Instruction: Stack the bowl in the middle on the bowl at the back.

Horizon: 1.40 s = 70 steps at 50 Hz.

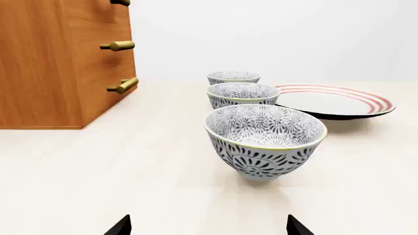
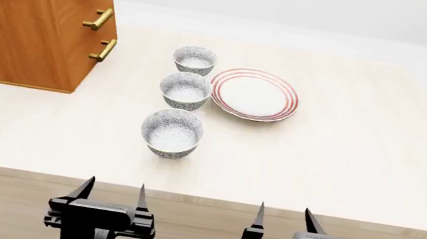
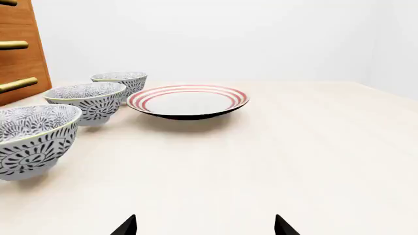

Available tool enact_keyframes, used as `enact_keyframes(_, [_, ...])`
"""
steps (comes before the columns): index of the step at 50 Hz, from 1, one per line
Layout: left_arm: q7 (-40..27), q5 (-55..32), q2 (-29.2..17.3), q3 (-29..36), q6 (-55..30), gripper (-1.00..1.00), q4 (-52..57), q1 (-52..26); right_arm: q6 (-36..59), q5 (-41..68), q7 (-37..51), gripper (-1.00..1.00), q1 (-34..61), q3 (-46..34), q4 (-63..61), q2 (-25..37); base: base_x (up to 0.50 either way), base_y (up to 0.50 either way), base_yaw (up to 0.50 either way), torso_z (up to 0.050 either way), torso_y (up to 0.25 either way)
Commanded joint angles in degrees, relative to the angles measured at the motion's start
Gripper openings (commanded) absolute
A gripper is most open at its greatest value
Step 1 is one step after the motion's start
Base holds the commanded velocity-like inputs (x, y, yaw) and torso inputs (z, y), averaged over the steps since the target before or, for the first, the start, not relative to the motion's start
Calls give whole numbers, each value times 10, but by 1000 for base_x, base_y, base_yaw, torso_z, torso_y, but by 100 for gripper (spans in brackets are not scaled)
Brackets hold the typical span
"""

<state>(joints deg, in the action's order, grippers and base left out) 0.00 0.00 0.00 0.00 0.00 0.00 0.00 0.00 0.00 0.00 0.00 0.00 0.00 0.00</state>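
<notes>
Three patterned bowls stand in a line on the pale desk [image 2: 342, 170], running away from the robot. The bowl in the middle [image 2: 185, 90] stands upright on the desk, between the bowl at the back [image 2: 194, 59] and the nearest bowl [image 2: 171, 132], with small gaps on both sides so none of them touch. In the left wrist view the same row shows end-on: nearest bowl [image 1: 265, 139] large in front, middle bowl [image 1: 243, 94] behind it, back bowl [image 1: 233, 77] farthest off.

Just to the right of the middle bowl lies a flat red-ringed plate [image 2: 254, 94], its rim very close to the bowl; whether they touch, I cannot tell. On the far left of the desk stands a wooden chest of drawers [image 2: 30, 16] with three brass handles [image 2: 98, 18] facing the bowls.

Now the arms: both hang at the near edge of the desk, well short of every bowl. The left tool [image 2: 112, 192] has its fingers spread wide with nothing between them, lined up roughly with the bowl row. The right tool [image 2: 284, 217] is likewise spread and holding nothing, off to the right. From the right wrist view the plate [image 3: 188, 101] lies ahead, with the three bowls off to one side of it.
</notes>
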Motion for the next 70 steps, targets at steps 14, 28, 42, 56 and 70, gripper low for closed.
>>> enact_keyframes(14, [-25,-35,-31,31,-35,100,-3,-11,7,24,30,100,-5,-35,-6,33,0,0,0,0,0])
enact_keyframes(28, [-59,-26,-37,45,-34,100,-14,-15,6,27,44,100,-4,-50,-4,45,0,496,0,0,0])
enact_keyframes(42, [-36,-63,-51,61,-30,100,-2,-25,30,42,58,100,8,-51,-4,57,0,295,0,18,0])
enact_keyframes(56, [-28,-100,-80,81,-245,100,110,-144,234,61,58,100,77,-41,-124,98,0,0,0,50,0])
enact_keyframes(70, [-28,-116,-80,90,-345,100,99,-270,342,44,63,100,123,-56,-246,143,174,-45,0,50,0])
